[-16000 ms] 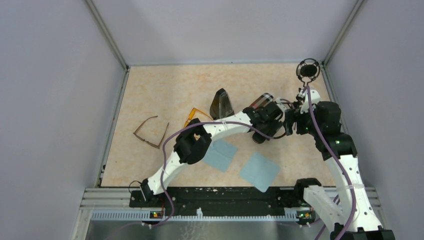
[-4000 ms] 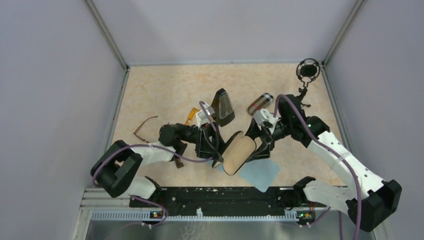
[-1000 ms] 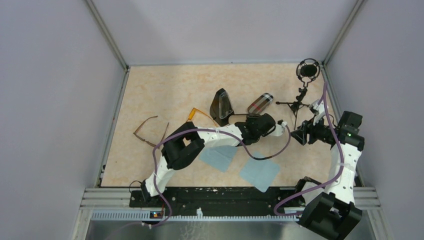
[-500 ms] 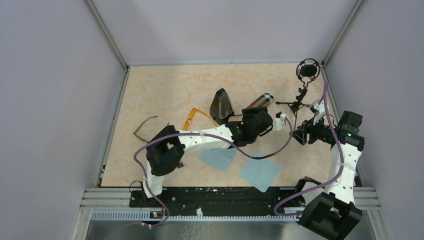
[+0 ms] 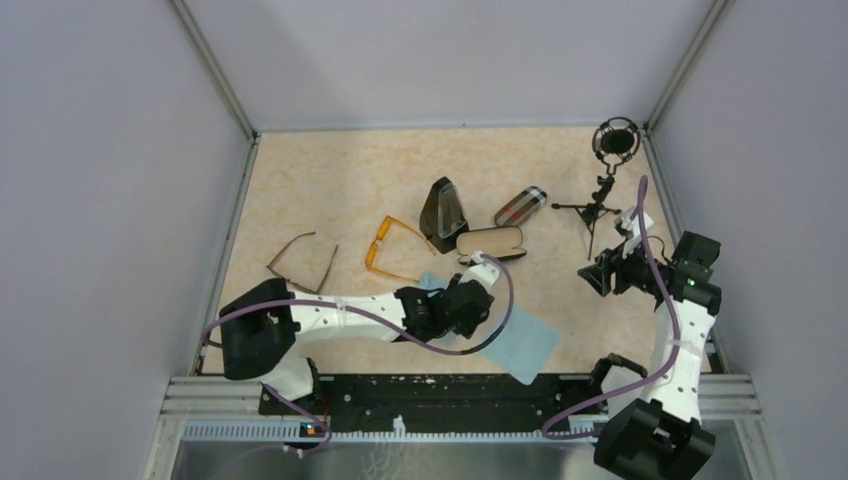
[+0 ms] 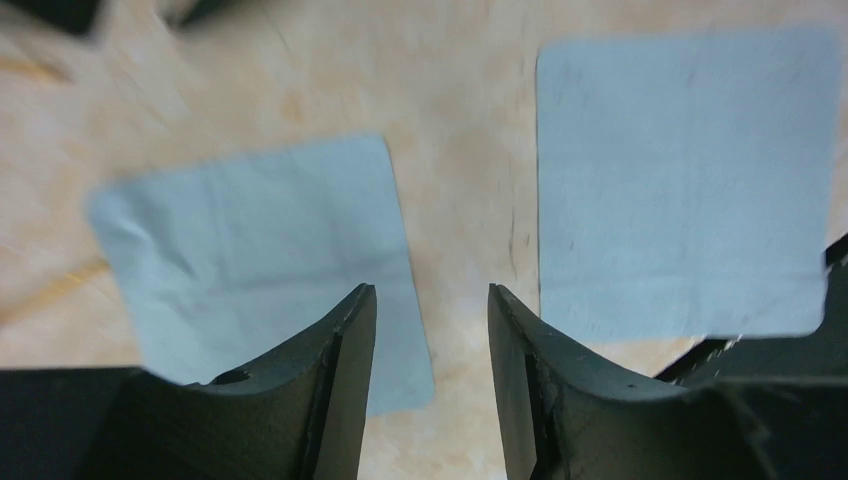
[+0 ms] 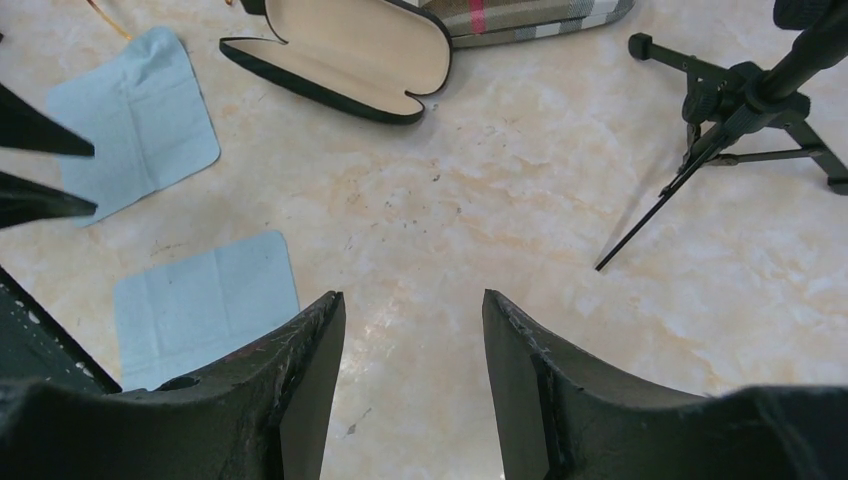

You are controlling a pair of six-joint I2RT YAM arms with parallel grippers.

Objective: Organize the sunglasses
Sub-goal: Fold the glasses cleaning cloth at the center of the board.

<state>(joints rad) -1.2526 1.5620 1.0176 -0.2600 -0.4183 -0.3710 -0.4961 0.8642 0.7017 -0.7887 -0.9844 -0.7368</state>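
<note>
L hand (image 6: 430, 300) spread, blurry cloth (image 6: 250, 250) partly covered

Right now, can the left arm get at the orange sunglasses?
Probably yes: its end effector hangs open and empty above the blue cloths, and the orange sunglasses lie uncovered close by, nothing between.

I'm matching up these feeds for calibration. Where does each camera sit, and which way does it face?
Top external: high behind both arms, looking down on them and the table.
Left wrist: on the left gripper, facing down at two blue cloths; its open fingers show.
Right wrist: on the right gripper, tilted down toward the open glasses case and tripod; its open fingers show.
Shared: both wrist views hold both cloths.
</note>
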